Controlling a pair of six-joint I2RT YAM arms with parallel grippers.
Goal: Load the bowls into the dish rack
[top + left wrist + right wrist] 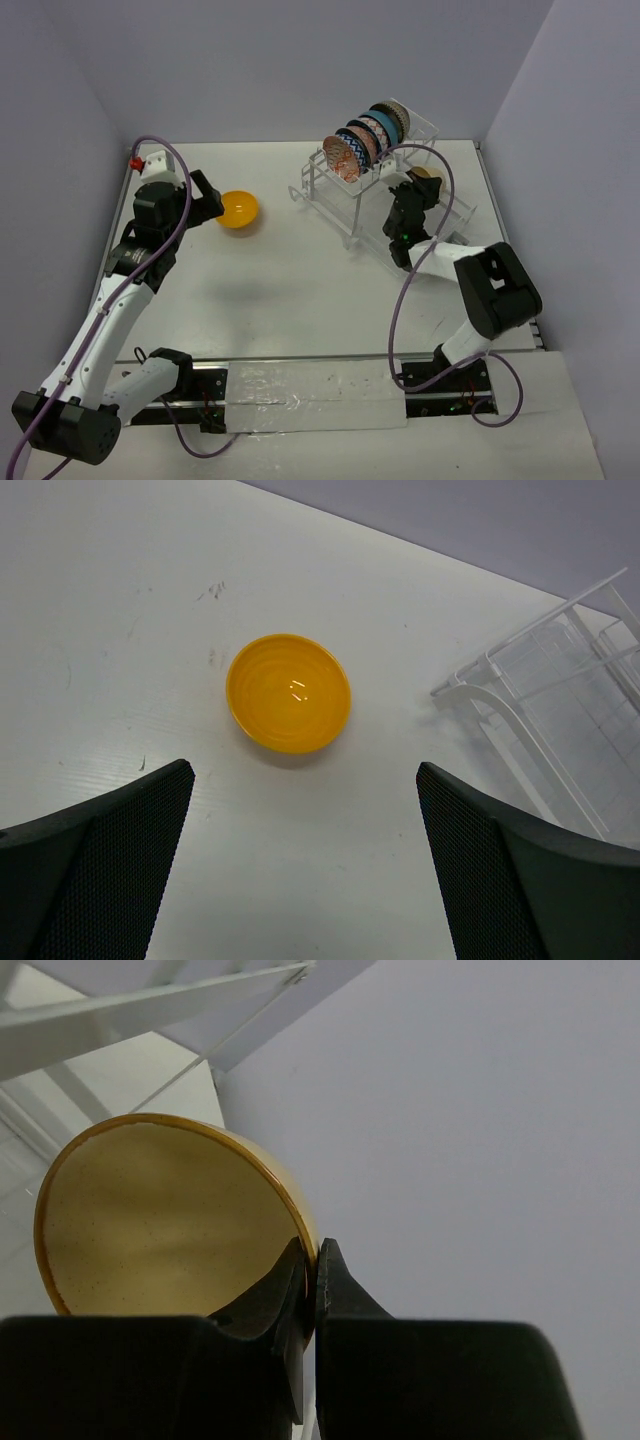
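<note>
An orange-yellow bowl (239,210) (288,692) sits upright on the table at the left. My left gripper (207,198) (305,810) hangs just beside it, open, its black fingers (110,850) empty. The white wire dish rack (345,205) (560,710) stands at the back right, with several patterned bowls (365,140) on edge in its top slots. My right gripper (420,182) (313,1260) is shut on the rim of a tan bowl (160,1220) (424,173), holding it over the rack's right side.
Grey walls enclose the table on three sides. A purple cable loops over each arm. A pale strip (310,395) lies along the near edge between the arm bases.
</note>
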